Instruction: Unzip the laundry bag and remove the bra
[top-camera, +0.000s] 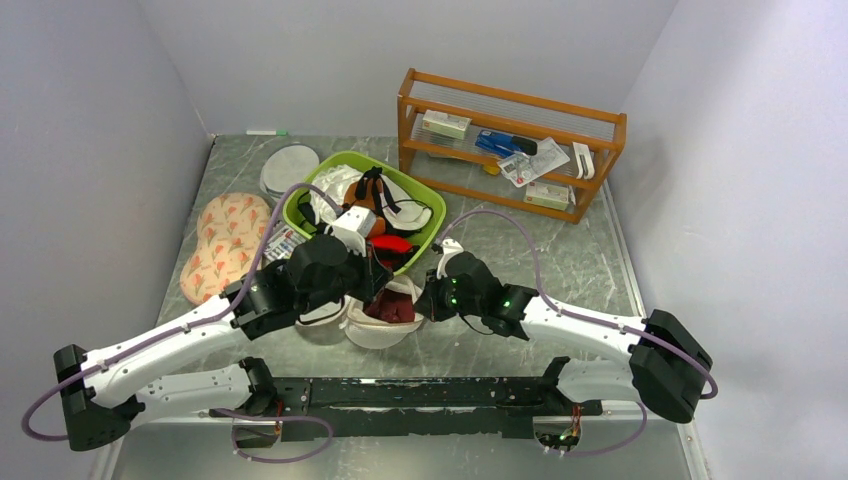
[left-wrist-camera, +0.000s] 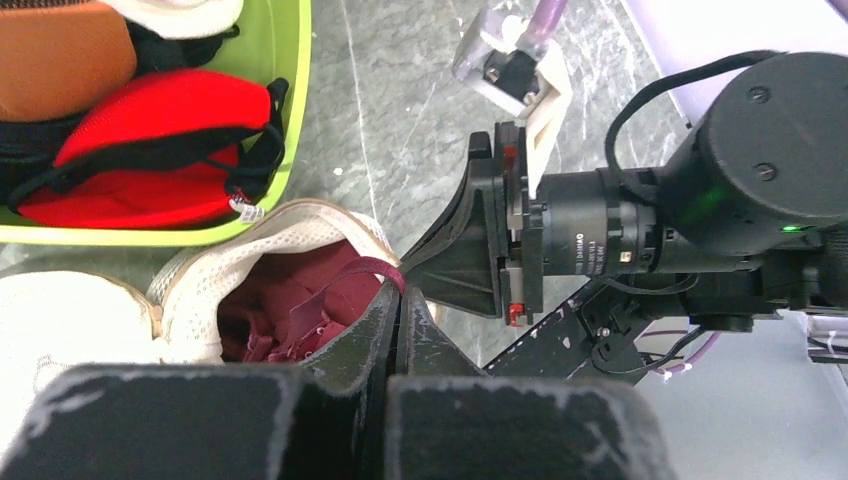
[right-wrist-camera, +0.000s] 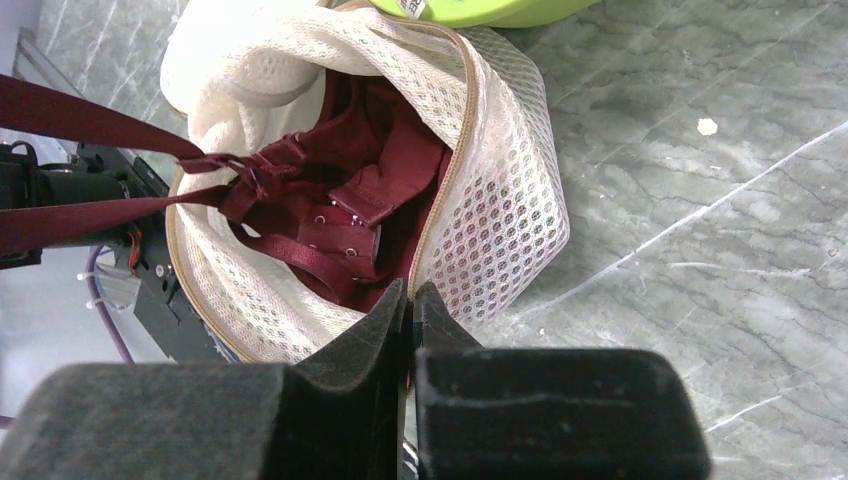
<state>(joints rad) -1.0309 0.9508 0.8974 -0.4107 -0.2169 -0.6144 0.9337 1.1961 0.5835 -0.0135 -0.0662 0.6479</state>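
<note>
The laundry bag (top-camera: 372, 336), white mesh, lies unzipped on the table between both arms, its mouth gaping in the right wrist view (right-wrist-camera: 500, 210). Inside sits the dark maroon bra (right-wrist-camera: 330, 190), also seen from the left wrist (left-wrist-camera: 300, 290). My left gripper (left-wrist-camera: 398, 292) is shut well above the bag's mouth with a thin bra strap (left-wrist-camera: 372, 268) looped over its tips. Two straps (right-wrist-camera: 80, 115) stretch taut out of the bag towards it. My right gripper (right-wrist-camera: 410, 290) is shut on the bag's zip rim at the right side. From above, the left gripper (top-camera: 375, 285) and right gripper (top-camera: 427, 300) flank the bag.
A lime green basket (top-camera: 300, 205) of garments stands just behind the bag, with a bright red garment (left-wrist-camera: 150, 140) and an orange-brown cup (left-wrist-camera: 60, 50) in it. A flat white disc (top-camera: 289, 168), floral pads (top-camera: 225, 240) and a wooden rack (top-camera: 510, 140) lie further back.
</note>
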